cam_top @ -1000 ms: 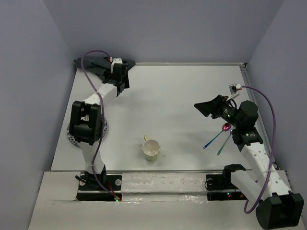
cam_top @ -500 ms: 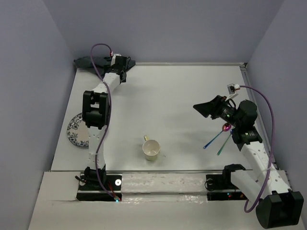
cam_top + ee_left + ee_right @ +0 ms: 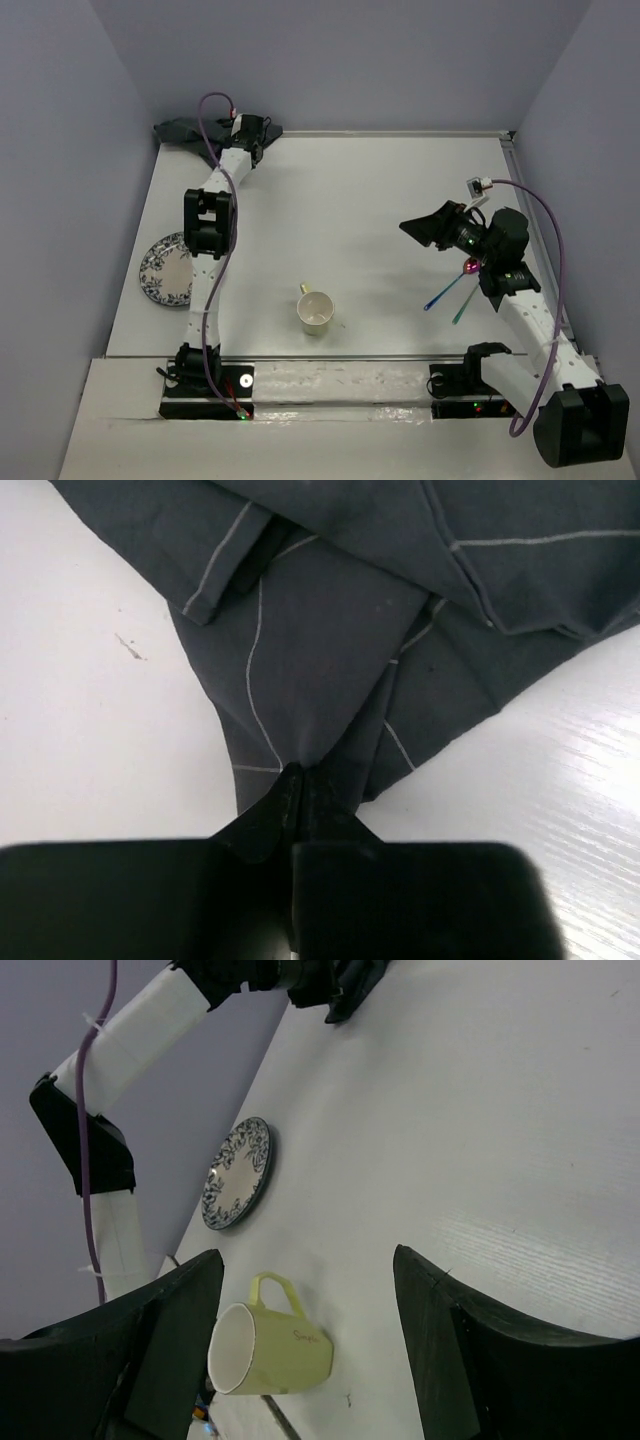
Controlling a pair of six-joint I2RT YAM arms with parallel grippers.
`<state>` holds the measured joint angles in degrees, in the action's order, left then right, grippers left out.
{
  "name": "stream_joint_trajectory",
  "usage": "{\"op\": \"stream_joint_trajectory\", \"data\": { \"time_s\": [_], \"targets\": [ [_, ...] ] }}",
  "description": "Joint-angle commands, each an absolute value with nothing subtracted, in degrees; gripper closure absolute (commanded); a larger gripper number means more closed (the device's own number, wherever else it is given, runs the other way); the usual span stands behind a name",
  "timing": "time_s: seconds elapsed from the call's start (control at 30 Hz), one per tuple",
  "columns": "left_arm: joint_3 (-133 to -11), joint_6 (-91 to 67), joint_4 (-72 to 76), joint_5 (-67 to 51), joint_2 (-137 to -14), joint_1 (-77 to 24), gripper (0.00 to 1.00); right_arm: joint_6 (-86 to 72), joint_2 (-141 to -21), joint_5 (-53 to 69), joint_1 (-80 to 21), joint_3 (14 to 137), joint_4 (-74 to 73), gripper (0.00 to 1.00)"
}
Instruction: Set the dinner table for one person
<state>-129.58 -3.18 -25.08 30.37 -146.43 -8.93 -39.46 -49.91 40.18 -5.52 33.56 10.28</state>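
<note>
- Black left hand is pinched tight on a fold of the dark cloth, whose thin pale grid lines show in the wrist view.
- The cloth lies crumpled at the 11 o'clock corner of the worktop, with the left arm stretched out to it.
- The right hand is spread wide and holds nothing. It hovers above the worktop's 3 o'clock side, pointing toward 9 o'clock.
- A pale yellow mug stands upright near the 6 o'clock edge.
- A blue-patterned plate sits at the 9 o'clock edge, just beside the left arm.
- Thin blue and green utensils lie beside the right arm, toward 4 o'clock.
- The white worktop fills the floor between lilac walls.
</note>
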Motion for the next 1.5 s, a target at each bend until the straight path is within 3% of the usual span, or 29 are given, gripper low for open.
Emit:
{"op": "stream_joint_trajectory", "data": {
  "time_s": [0.0, 0.23, 0.53, 0.83, 1.0, 1.27, 1.37, 1.43, 1.47],
  "targets": [
    [-133.77, -3.34, -27.07, 30.41, -145.90, -7.91, 1.00, -39.99, -51.94, 42.89, -5.62, 33.49, 15.03, 0.26],
    [-132.29, -6.59, -26.02, 21.72, -141.34, -9.93, 1.00, -40.17, -51.94, 41.22, -5.63, 31.99, 16.87, 0.26],
    [-114.98, -12.64, -11.26, 12.06, -122.98, -24.87, 1.00, -37.89, -52.73, 36.39, -5.63, 32.78, 14.24, 0.26],
    [-74.04, -30.65, 16.67, 4.66, -93.73, -26.46, 1.00, -36.39, -58.60, 21.11, -5.63, 35.33, 10.90, 0.21],
    [-51.91, -37.33, 31.34, 0.54, -86.93, -26.46, 1.00, -35.86, -65.46, 15.92, -5.63, 35.16, 11.07, 0.16],
    [-29.30, -43.24, 44.11, 1.75, -76.49, -27.77, 1.00, -39.19, -69.87, 10.55, -7.20, 32.96, 12.22, 0.10],
    [-25.15, -44.38, 45.70, 3.51, -71.83, -28.12, 0.69, -40.25, -72.42, 6.78, -9.05, 32.17, 12.48, 0.12],
    [-21.98, -43.78, 45.88, 5.18, -69.18, -28.21, 0.38, -41.04, -73.91, 3.19, -10.89, 31.82, 12.39, 0.15],
    [-21.45, -42.99, 45.53, 5.79, -67.95, -28.21, 0.35, -41.22, -74.35, 2.12, -10.90, 31.64, 12.39, 0.16]
  ]
}}
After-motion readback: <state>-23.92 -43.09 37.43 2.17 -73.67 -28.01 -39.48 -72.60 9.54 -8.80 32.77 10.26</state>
